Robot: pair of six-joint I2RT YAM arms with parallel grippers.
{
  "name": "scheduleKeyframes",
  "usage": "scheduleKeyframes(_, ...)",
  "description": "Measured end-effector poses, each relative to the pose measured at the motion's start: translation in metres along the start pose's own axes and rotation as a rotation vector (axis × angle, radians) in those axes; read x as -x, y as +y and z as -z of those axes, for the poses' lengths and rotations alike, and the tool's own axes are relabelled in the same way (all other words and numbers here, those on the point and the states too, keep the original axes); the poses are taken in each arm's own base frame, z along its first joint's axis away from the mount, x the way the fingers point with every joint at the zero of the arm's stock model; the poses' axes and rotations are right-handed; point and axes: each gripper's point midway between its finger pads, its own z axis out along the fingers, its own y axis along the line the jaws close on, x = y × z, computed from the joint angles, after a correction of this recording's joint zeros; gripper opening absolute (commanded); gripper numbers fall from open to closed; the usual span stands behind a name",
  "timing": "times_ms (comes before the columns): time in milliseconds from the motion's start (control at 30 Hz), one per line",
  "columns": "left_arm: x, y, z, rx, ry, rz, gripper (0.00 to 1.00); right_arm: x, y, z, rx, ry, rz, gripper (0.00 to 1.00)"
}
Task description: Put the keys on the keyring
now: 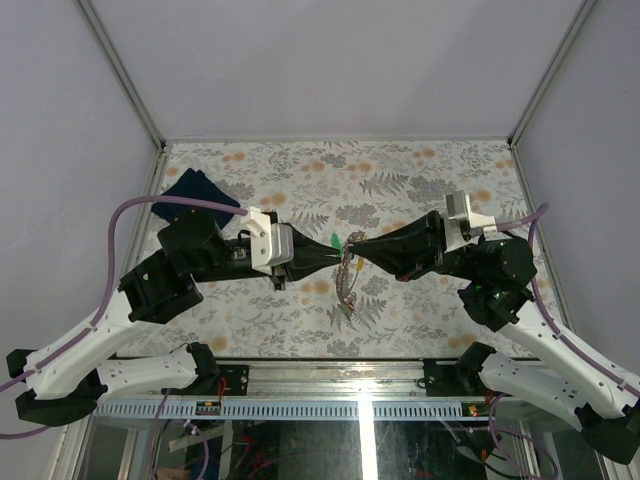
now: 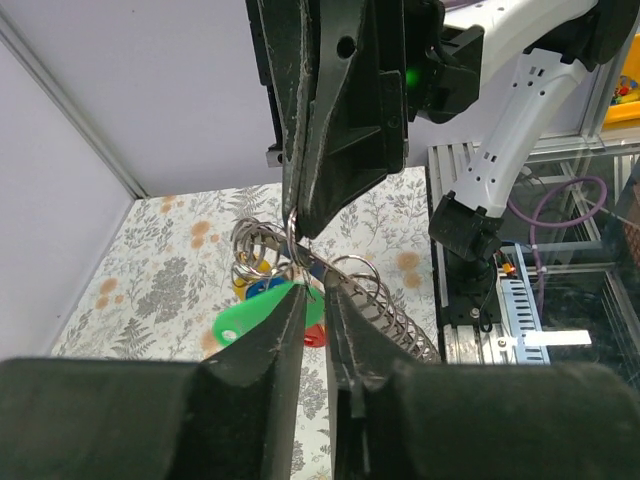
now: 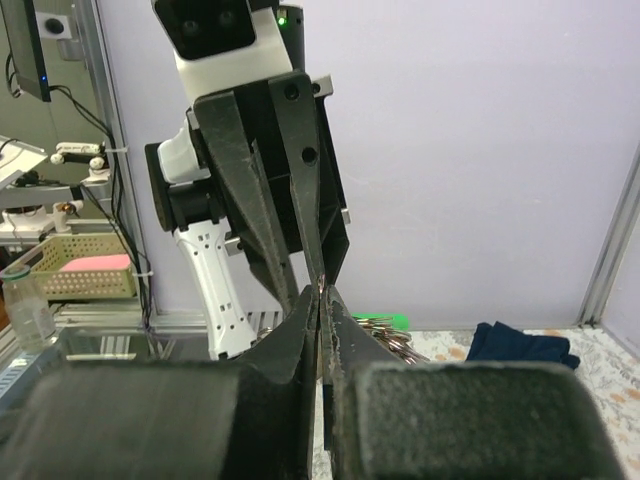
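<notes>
Closest to the left wrist camera, the left claw (image 2: 312, 292) had its two fingers just a little bit apart. The green tag of the keys (image 2: 255, 310) poked in at the finger tips. It was too hard to tell if the fingers pinched the tag or only touched it. The yellow, blue and red tags hung in a bunch just behind and under the green one.

Right past the tags was the keyring (image 2: 350, 270), thin and shiny, up in the air. Its chain (image 2: 400, 320) hung down from it toward the tabletop (image 1: 420, 180).

The right claw (image 2: 297, 228) came in from the other side, tip to tip with the left one. Its fingers were squeezed tight together on the thin wire of the keyring.

From the top camera, the two arms met in the middle, over the flowery tabletop. The keys and the ring hung between the two claws, and the end of the chain hung well above the tabletop.

Far back, in the left corner, a dark blue cloth (image 1: 195, 188) lay folded, well apart from the claws
</notes>
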Motion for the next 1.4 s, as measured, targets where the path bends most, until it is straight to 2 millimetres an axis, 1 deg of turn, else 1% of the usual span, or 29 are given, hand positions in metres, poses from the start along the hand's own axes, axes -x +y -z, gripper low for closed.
scheduleKeyframes(233, 0.004, -0.001, 0.0, 0.005, -0.024, 0.023, 0.23, 0.008, -0.001, -0.002, 0.002, -0.035, 0.026, 0.0)
scheduleKeyframes(400, 0.012, -0.002, 0.005, 0.016, -0.067, 0.03, 0.28, 0.011, 0.0, -0.003, 0.007, -0.044, 0.035, 0.0)
scheduleKeyframes(600, 0.026, -0.002, 0.015, 0.046, -0.137, 0.024, 0.3, 0.011, 0.001, -0.003, 0.011, -0.043, 0.04, 0.0)
scheduleKeyframes(700, 0.034, 0.0, 0.017, 0.062, -0.178, 0.03, 0.31, 0.01, 0.001, -0.003, 0.014, -0.041, 0.043, 0.0)
scheduleKeyframes(800, 0.036, 0.001, 0.015, 0.07, -0.205, 0.046, 0.31, 0.009, 0.003, -0.002, 0.025, -0.037, 0.048, 0.0)
scheduleKeyframes(900, 0.036, 0.003, 0.011, 0.07, -0.216, 0.062, 0.31, 0.009, 0.004, -0.002, 0.035, -0.033, 0.054, 0.0)
scheduleKeyframes(1167, 0.027, 0.005, -0.005, 0.053, -0.208, 0.109, 0.31, 0.011, 0.006, -0.003, 0.048, -0.03, 0.069, 0.0)
scheduleKeyframes(1400, 0.025, 0.005, -0.007, 0.051, -0.205, 0.123, 0.28, 0.013, 0.01, -0.003, 0.071, -0.03, 0.075, 0.0)
